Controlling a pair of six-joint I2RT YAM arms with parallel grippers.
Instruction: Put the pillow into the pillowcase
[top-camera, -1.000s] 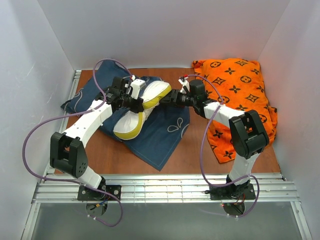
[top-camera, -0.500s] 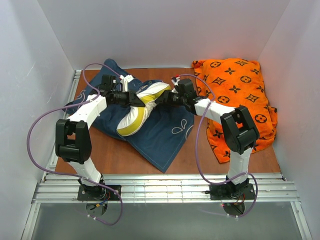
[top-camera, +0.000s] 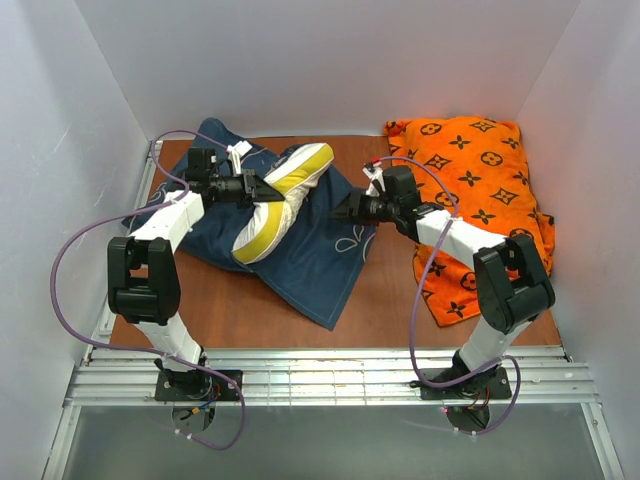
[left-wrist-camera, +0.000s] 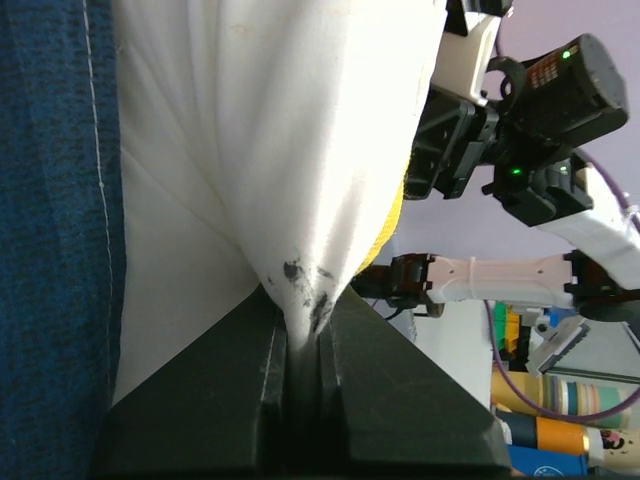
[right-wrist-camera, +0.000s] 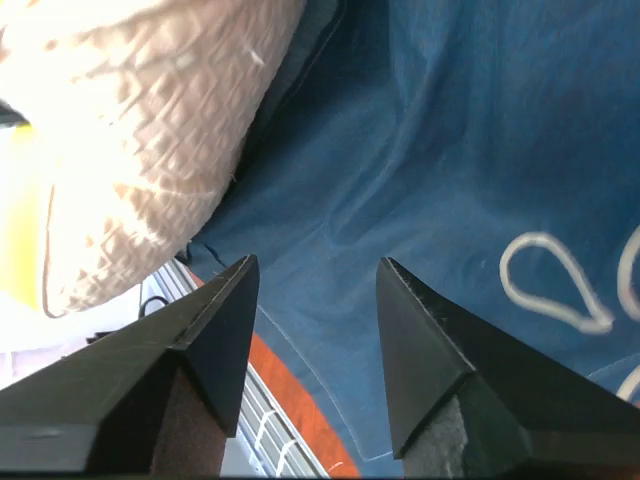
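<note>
The white pillow (top-camera: 278, 200) with its yellow edge band lies folded on the navy pillowcase (top-camera: 318, 262), which is spread on the table at back left. My left gripper (top-camera: 262, 187) is shut on a pinch of the pillow's white fabric (left-wrist-camera: 300, 290), seen between its jaws in the left wrist view. My right gripper (top-camera: 342, 210) is open and empty, hovering over the pillowcase (right-wrist-camera: 450, 150) just right of the pillow (right-wrist-camera: 130, 130). The pillowcase's opening cannot be made out.
An orange cloth with dark monogram pattern (top-camera: 480, 190) fills the back right of the table. White walls close in on three sides. A metal rail (top-camera: 330, 378) runs along the near edge by the arm bases.
My right gripper has let go of the pillow and drawn back to the right, now open. My left gripper has pulled the pillow's end toward the back left, and the pillow has swung more upright.
</note>
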